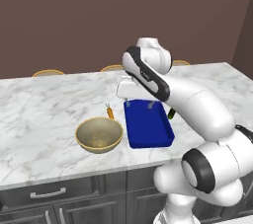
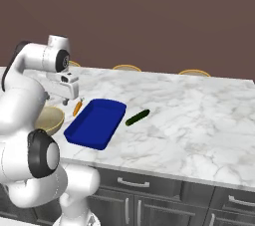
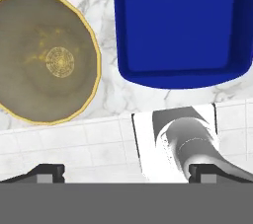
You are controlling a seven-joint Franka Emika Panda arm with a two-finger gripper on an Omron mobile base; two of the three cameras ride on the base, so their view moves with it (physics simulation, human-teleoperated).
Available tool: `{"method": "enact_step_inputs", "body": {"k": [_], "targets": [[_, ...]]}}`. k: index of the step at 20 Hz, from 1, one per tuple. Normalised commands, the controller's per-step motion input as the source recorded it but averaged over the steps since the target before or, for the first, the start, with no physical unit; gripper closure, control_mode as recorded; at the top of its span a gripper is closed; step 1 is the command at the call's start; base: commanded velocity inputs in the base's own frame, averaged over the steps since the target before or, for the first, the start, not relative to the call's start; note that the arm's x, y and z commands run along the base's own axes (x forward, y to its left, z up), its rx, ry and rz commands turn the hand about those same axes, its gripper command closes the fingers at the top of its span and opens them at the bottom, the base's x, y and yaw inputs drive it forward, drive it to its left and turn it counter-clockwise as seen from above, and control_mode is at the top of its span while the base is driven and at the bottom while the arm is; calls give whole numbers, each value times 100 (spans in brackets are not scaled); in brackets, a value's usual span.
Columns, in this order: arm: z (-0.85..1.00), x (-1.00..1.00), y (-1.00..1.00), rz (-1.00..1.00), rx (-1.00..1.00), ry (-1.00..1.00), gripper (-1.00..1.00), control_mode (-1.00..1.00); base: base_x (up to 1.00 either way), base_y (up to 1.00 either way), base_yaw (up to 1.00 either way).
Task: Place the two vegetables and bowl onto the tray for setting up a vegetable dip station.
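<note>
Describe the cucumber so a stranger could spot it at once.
Start at the marble counter and find the deep blue tray near its front edge. Just right of the tray lies the cucumber: short, dark green, lying at a slant; the carrot on the tray's other side is orange.

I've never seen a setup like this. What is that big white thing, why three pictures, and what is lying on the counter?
The white thing is a robot arm with a two-finger gripper at its end, open and holding nothing. Two pictures come from cameras behind the arm, to its left and right; the third looks down from the hand itself. On the marble counter lie a blue tray, a tan bowl beside it, a small carrot behind the bowl, and a dark green cucumber on the tray's other side. Nothing sits on the tray yet.
</note>
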Motion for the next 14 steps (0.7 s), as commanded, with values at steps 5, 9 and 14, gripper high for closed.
{"method": "enact_step_inputs", "body": {"k": [5,9,14], "targets": [[-33,-2,21,0,0,7,-100,-100,0,0,0],[-23,0,19,0,0,1,-100,-100,0,0,0],[-30,0,13,-1,0,0,-100,-100,0,0,0]]}}
